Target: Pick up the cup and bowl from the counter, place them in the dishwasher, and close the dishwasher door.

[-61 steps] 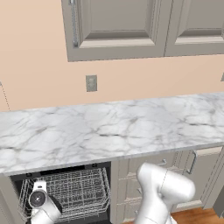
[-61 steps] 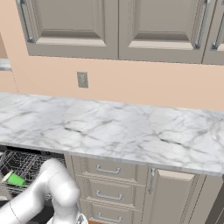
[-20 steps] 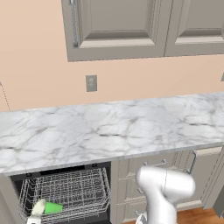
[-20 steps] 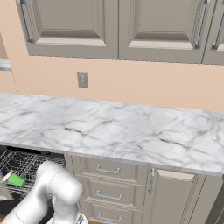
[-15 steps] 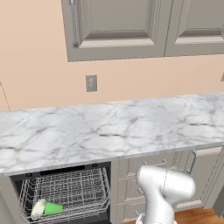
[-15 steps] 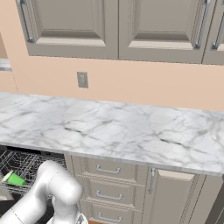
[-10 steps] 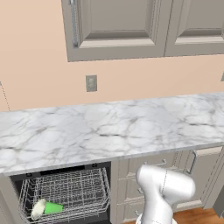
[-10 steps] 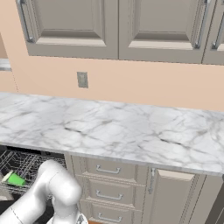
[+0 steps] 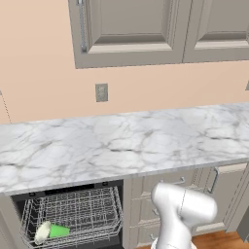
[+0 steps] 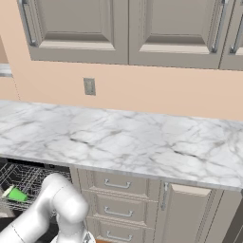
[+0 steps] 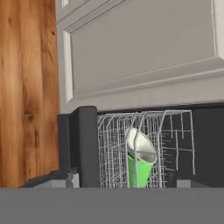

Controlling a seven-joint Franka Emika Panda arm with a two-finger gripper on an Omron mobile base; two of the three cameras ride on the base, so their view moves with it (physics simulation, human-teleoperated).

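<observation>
Inside — one cup (image 9: 59, 230), one bowl (image 9: 42, 233)

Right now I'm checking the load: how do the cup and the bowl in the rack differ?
The cup is bright green and tapered; the bowl is cream and shallow. The cup lies on its side, and the bowl rests against one end of it. Both sit in the dishwasher's wire rack.

Cup (image 10: 17, 194) lying in dishwasher (image 10: 19, 182) rack.
</observation>
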